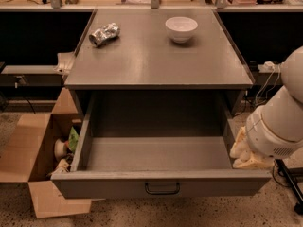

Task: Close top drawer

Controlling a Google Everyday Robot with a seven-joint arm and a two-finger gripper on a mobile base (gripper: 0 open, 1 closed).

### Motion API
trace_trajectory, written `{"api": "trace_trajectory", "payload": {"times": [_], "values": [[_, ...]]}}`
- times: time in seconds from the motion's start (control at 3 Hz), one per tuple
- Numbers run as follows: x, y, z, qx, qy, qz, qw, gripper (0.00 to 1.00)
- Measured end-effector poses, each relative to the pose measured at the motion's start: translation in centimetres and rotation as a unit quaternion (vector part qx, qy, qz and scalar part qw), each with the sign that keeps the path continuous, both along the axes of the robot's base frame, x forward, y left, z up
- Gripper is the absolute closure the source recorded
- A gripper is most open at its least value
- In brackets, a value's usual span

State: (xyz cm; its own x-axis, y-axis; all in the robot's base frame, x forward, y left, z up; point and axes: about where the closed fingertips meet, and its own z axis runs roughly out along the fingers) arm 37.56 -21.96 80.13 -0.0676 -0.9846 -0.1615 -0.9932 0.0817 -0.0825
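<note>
Presently: drawer [156,155] fully out; gripper [247,151] beside its right front corner, grip state untellable. Risk: off-centre push skews, jams drawer.

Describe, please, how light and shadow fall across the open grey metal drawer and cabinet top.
Camera view: warm, dim light; a soft sheen lies on the flat grey cabinet top near the round white bowl; the wide grey metal top drawer darkens towards its back recess; the cream-coloured gripper, by the drawer's right front corner, is well lit.

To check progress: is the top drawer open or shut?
Open: the top drawer stands far out, its inner floor visible. The gripper is beside its right front corner.
</note>
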Motion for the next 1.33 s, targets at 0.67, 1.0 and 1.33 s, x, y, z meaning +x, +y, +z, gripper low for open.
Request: {"api": "trace_trajectory", "payload": {"times": [0.67,1.0,1.33], "values": [[-2.9,-0.7,-6.3,0.013,0.046,0.003,0.9989,1.00],[-6.3,-0.1,-11.0,0.038,0.074,0.006,0.9965,1.00],[-6.2,-0.1,-11.1,0.038,0.071,0.007,0.9967,1.00]]}}
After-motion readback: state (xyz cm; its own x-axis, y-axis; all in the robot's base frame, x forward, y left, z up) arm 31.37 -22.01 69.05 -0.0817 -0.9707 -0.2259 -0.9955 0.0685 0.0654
